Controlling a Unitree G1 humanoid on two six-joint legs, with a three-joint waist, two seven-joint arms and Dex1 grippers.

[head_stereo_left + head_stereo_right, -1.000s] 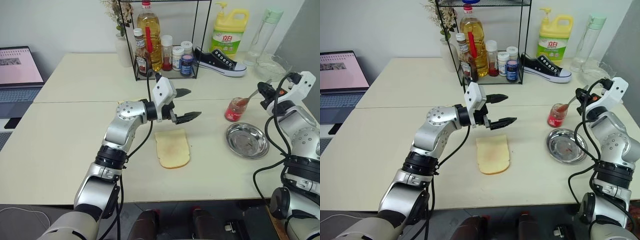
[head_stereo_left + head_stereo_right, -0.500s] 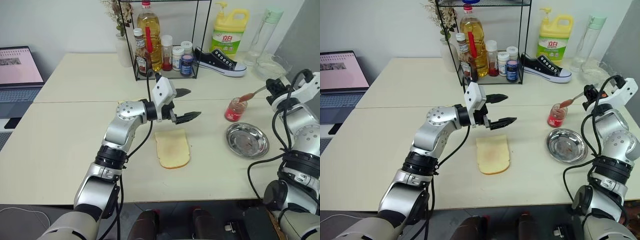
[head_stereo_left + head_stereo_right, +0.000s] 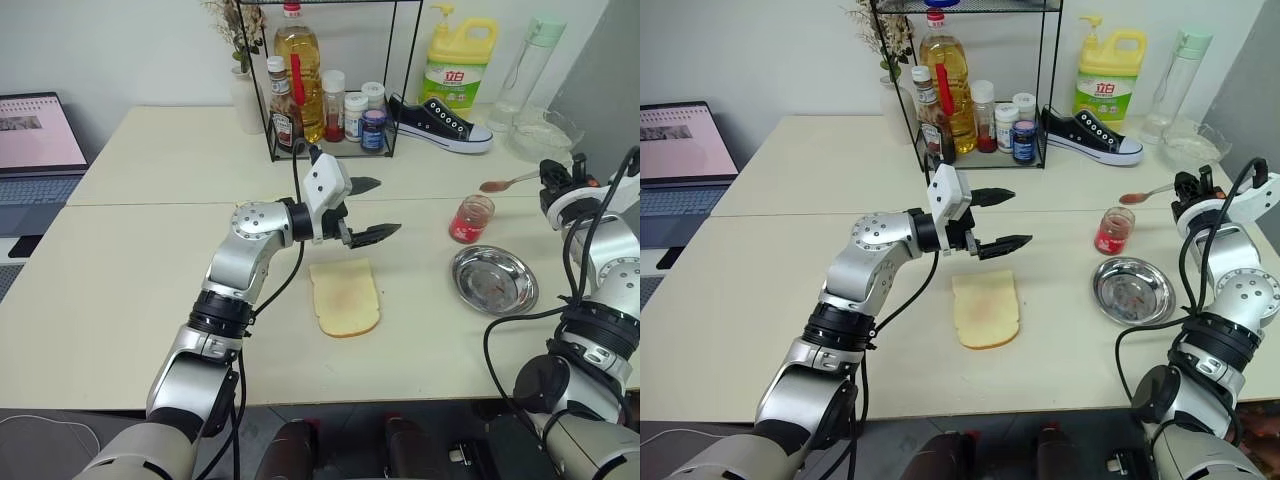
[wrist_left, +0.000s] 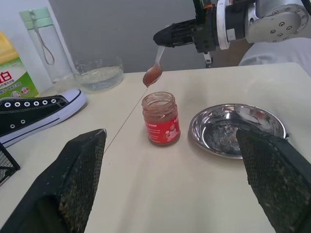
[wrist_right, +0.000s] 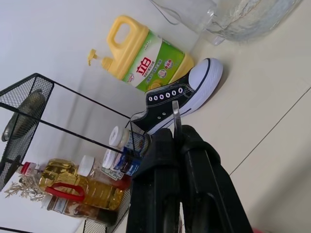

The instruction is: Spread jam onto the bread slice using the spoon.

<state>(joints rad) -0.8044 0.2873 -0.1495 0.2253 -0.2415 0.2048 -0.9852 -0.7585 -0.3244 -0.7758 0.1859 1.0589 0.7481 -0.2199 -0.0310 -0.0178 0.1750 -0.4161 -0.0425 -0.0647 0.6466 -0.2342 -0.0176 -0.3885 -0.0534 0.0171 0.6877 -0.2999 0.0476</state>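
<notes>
The bread slice (image 3: 345,297) lies flat mid-table, pale yellow with a faint reddish smear at its middle. Just behind it hovers my left gripper (image 3: 372,208), open and empty, its fingers (image 4: 73,189) pointing right. My right gripper (image 3: 547,180) at the far right is shut on the spoon (image 3: 507,184), held level above the open glass jam jar (image 3: 470,217). A blob of red jam (image 4: 152,74) sits in the spoon's bowl, above the jar's mouth and slightly behind it.
A round steel dish (image 3: 494,281) sits right of the bread, in front of the jar. A wire rack (image 3: 325,95) with bottles stands at the back, with a black sneaker (image 3: 440,124), a yellow detergent jug (image 3: 459,66) and a glass bowl (image 3: 545,134) beside it. A laptop (image 3: 38,140) is far left.
My right gripper has lifted the spoon out of the jam jar and rolled it level, now loaded with jam. The left gripper has stayed still.
</notes>
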